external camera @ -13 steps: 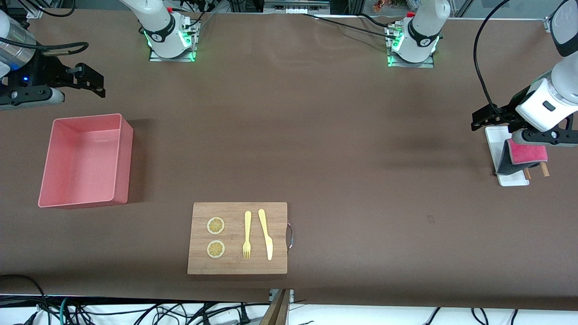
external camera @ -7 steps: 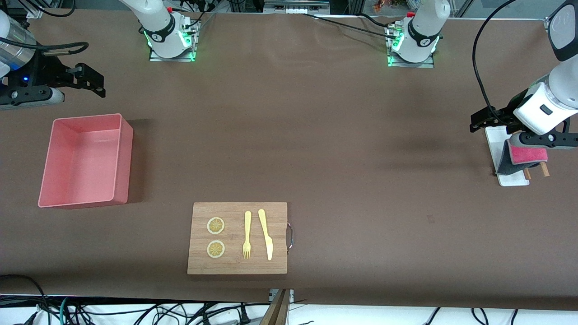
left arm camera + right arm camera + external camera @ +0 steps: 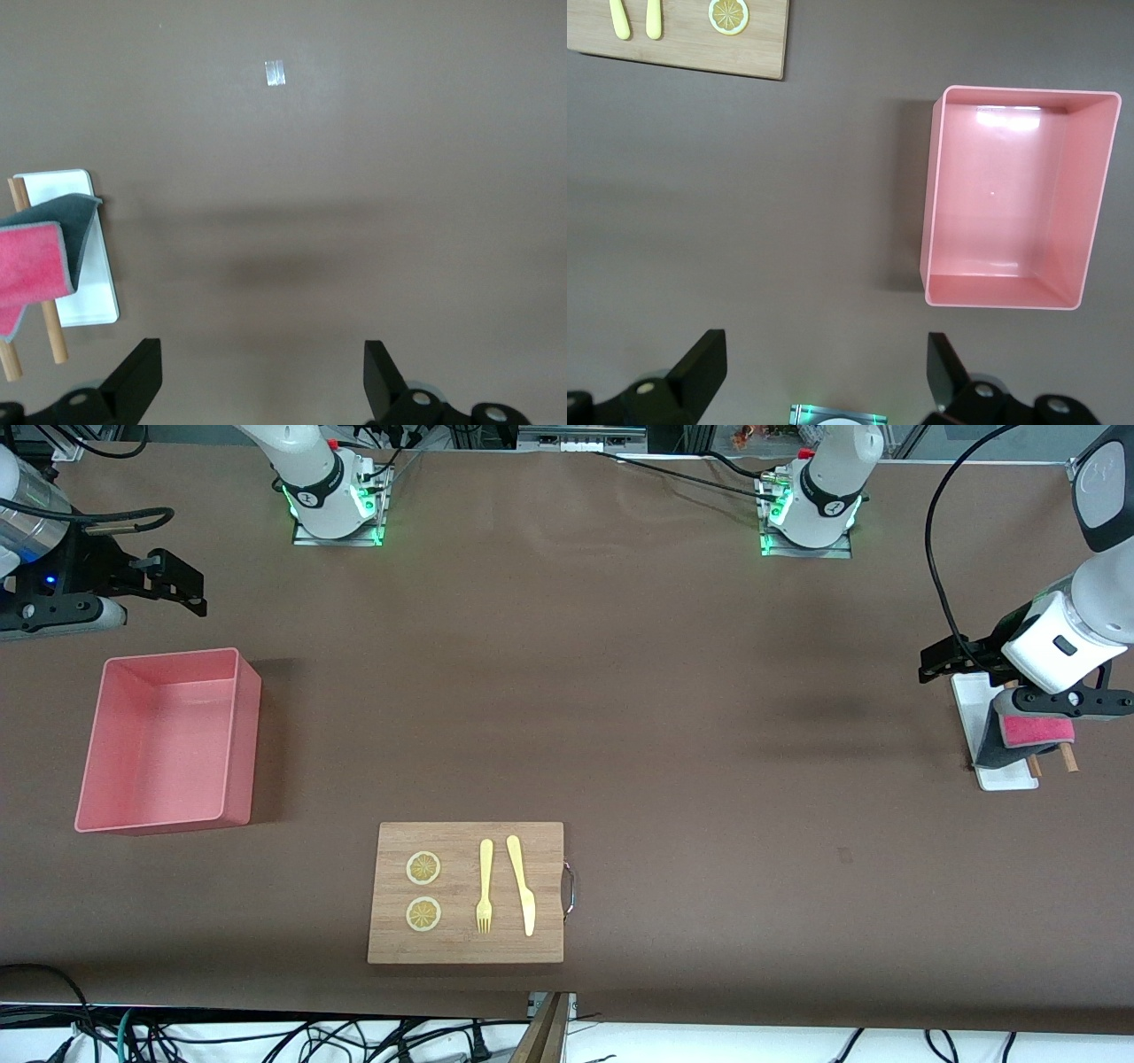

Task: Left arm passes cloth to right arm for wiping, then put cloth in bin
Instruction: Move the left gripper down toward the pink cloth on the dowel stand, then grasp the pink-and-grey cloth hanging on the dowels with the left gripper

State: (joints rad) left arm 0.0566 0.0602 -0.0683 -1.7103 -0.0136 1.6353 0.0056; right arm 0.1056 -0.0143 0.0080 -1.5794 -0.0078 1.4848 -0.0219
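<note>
The cloth (image 3: 1035, 732), magenta-red on one face and dark grey on the other, hangs over two wooden rods (image 3: 1069, 757) above a white tray (image 3: 973, 700) at the left arm's end of the table. In the left wrist view the cloth (image 3: 34, 266) lies off to one side. My left gripper (image 3: 942, 662) is open and empty over bare table beside the tray; its own view (image 3: 261, 381) shows only table between the fingers. The salmon-pink bin (image 3: 251, 735) stands empty at the right arm's end and also shows in the right wrist view (image 3: 930, 195). My right gripper (image 3: 182, 589) waits open and empty near the bin; it also shows in its own view (image 3: 824, 372).
A wooden cutting board (image 3: 549, 868) lies near the front edge with two lemon slices (image 3: 423, 867), a yellow fork (image 3: 485, 886) and a yellow knife (image 3: 522, 884) on it. The two arm bases (image 3: 337, 505) stand along the back edge.
The left arm's hand has come down slightly. The cloth, the bin and the right arm have not moved.
</note>
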